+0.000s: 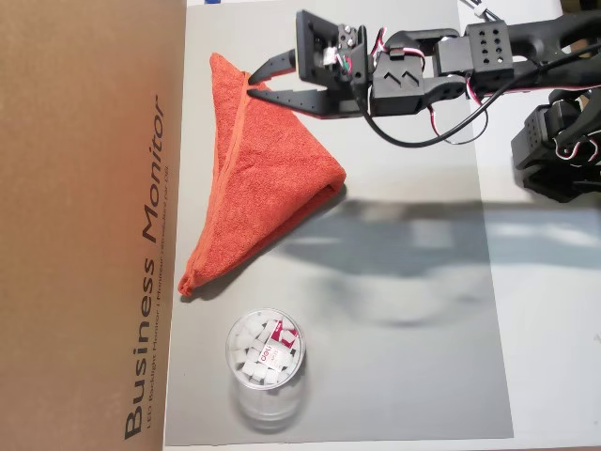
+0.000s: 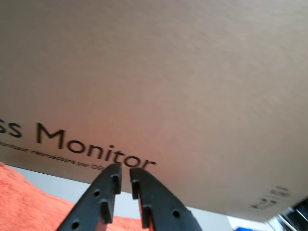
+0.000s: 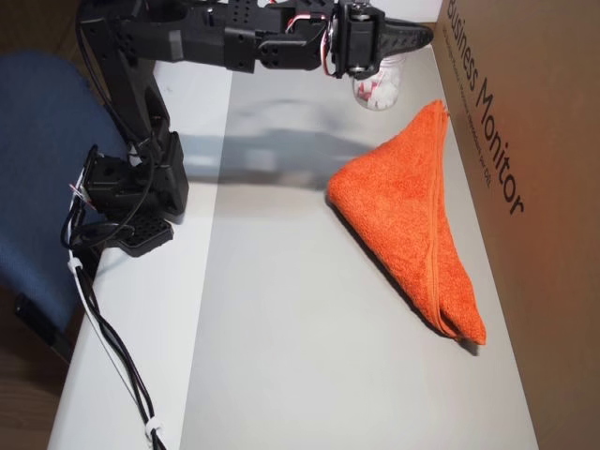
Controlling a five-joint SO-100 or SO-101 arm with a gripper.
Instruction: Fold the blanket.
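The blanket (image 1: 268, 178) is an orange-red towel lying folded into a triangle on the grey mat (image 1: 394, 357), its long edge along the cardboard box. It also shows in the other overhead view (image 3: 403, 206) and at the wrist view's bottom left (image 2: 29, 197). Its white tag is hidden. My gripper (image 1: 250, 83) is raised above the mat and points at the box; its shadow falls across the middle of the mat. In the wrist view the gripper (image 2: 123, 168) has its jaws nearly together with nothing between them. It also shows at the top of the other overhead view (image 3: 427, 33).
A tall cardboard box (image 1: 84, 188) marked "Business Monitor" walls off one side of the mat. A clear plastic cup (image 1: 265, 352) with white pieces stands beside the blanket's far corner. The arm's base (image 3: 131, 206) sits opposite the box, next to a blue chair (image 3: 37, 141).
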